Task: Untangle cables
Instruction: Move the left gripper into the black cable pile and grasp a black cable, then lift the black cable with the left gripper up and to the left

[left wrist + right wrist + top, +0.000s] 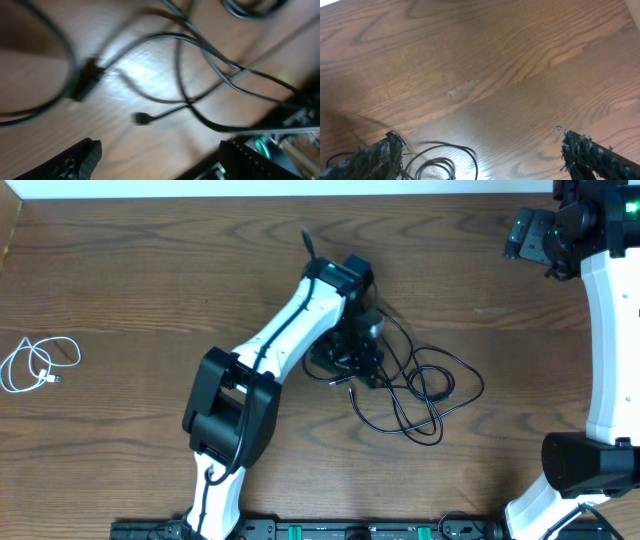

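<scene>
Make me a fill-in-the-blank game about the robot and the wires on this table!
1. The coiled cable lying alone by the table's left edge is ____ in colour.
2. The tangled cables in the middle are ____ in colour.
3. The fingers over the tangle belong to the robot's ____ arm.
4. The right arm's fingers are open and hold ____.

Missing words: white, black, left, nothing.

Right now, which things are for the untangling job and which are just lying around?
For the job: black cables in a tangle; left tool, open over them.
Just there: wooden table; white cable; right tool, open, off to the side.
</scene>
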Available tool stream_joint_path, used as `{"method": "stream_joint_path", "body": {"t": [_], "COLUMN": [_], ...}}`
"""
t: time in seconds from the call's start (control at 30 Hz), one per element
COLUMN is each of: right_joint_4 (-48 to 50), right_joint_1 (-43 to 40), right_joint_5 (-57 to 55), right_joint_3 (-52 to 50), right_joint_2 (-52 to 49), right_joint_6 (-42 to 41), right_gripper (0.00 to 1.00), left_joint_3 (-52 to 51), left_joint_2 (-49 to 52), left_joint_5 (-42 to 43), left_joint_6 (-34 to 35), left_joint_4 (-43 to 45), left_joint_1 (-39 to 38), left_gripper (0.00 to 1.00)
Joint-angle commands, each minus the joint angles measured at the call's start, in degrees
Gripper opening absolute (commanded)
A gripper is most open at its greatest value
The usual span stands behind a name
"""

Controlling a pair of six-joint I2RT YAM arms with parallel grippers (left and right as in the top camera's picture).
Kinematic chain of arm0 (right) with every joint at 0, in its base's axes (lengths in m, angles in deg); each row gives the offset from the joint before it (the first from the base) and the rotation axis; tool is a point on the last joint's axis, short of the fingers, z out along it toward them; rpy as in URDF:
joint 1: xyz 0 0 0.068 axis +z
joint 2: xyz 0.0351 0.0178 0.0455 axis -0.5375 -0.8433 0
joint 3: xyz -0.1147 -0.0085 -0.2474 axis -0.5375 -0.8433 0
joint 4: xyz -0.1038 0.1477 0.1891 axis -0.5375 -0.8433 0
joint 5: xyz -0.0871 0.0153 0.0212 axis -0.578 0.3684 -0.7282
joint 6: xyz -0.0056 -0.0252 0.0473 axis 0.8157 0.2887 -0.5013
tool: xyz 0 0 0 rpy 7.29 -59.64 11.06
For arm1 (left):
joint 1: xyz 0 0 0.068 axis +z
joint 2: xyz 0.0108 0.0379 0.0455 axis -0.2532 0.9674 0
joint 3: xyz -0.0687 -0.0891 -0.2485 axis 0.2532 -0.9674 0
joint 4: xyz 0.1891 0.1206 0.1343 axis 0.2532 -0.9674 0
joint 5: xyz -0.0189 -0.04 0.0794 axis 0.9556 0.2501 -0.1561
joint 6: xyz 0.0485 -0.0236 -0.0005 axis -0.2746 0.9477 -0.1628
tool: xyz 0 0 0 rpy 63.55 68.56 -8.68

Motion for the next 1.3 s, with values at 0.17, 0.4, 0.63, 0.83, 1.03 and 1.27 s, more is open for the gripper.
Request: {"method": "stream_joint_path", "body": {"t": [0.17,0.4,0.63,0.83,1.03,1.27], "right_joint_4": [-0.1,-0.1,-0.1,-0.1,-0.1,-0.1], "right_joint_1": [0.0,0.0,0.0,0.0,0.0,0.0], "right_joint_5": [-0.8,-0.8,-0.8,-0.8,-0.8,-0.8], "right_joint_3": [0.5,0.5,0.5,0.5,0.5,0.5], "right_joint_2": [0.4,0.4,0.4,0.4,0.4,0.4], "right_joint_6": [0.7,0.7,0.7,0.7,0.7,0.7], "right_gripper": [0.99,0.99,0.99,0.99,0.99,0.99], "left_joint_3": [1.1,0.9,-10.0,-18.0,-18.7,-18.8], "left_joint_2": [-15.8,-23.8,-21.9,-20.0,-18.0,-15.0], "left_joint_5": [9.7,-0.5,-8.7,-10.9,-3.7,-0.5], "left_joint_6": [-5.5,-3.5,-2.2,-2.2,-2.9,-6.4], "left_joint_4": [0.0,2.2,12.6,24.8,26.3,26.3], "left_joint_1": [0.5,-3.4,-7.4,-7.5,-8.2,-10.2], "left_gripper": [0.81,0.9,0.92,0.98,1.0,0.87]}}
